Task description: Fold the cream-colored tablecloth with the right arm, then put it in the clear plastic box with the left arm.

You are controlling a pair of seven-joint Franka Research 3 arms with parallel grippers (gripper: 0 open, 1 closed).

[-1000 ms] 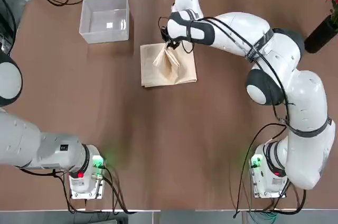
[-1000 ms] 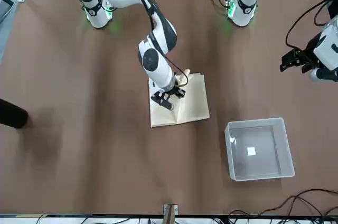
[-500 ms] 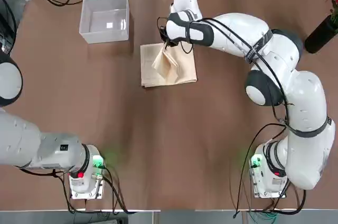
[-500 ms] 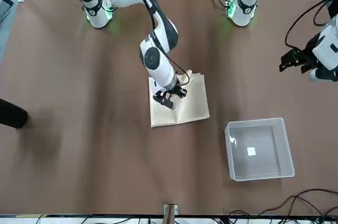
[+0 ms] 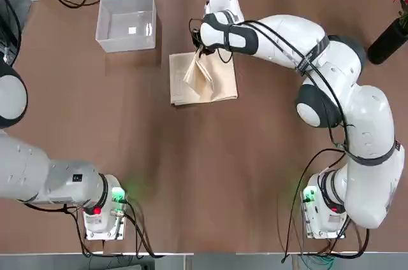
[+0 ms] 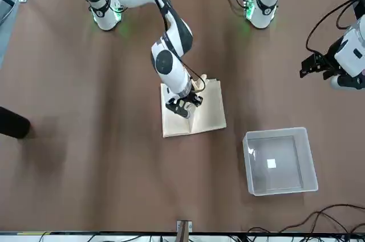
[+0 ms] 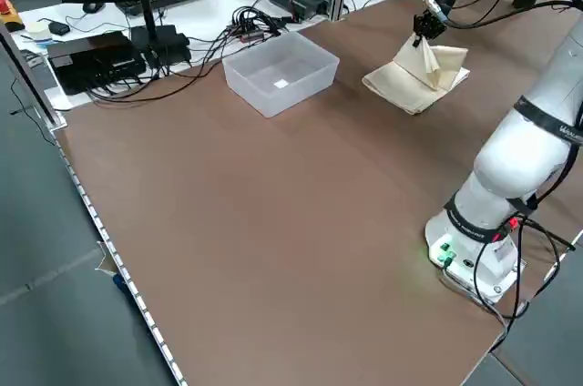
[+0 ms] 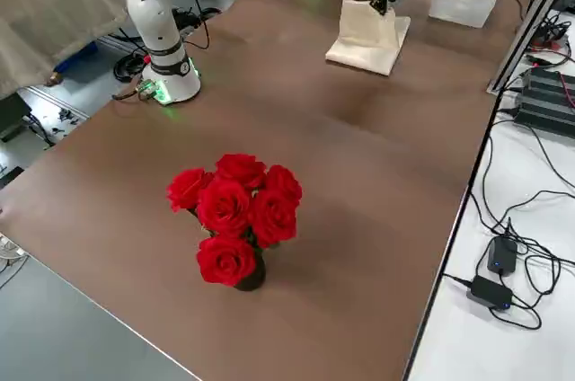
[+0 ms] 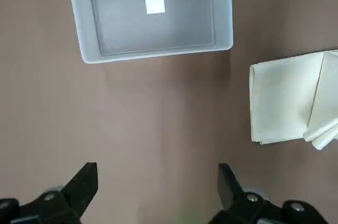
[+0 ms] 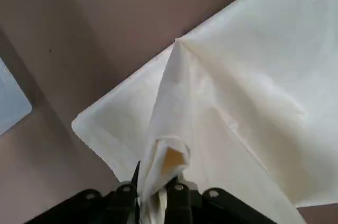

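Cream tablecloth (image 10: 222,102) corner pinched by right end effector (image 10: 153,195).

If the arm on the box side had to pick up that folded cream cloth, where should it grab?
Probably the folded cloth's stacked edge nearest the clear plastic box, coming straight down from above. It lies flat on the table, so pinching that layered edge should lift all layers. The right gripper currently pinches a raised peak.

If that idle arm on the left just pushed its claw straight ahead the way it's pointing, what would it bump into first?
Most likely the bare brown table. The left gripper points down at empty tabletop; the clear plastic box and the cream tablecloth lie farther on, off that line, though depth is hard to judge.
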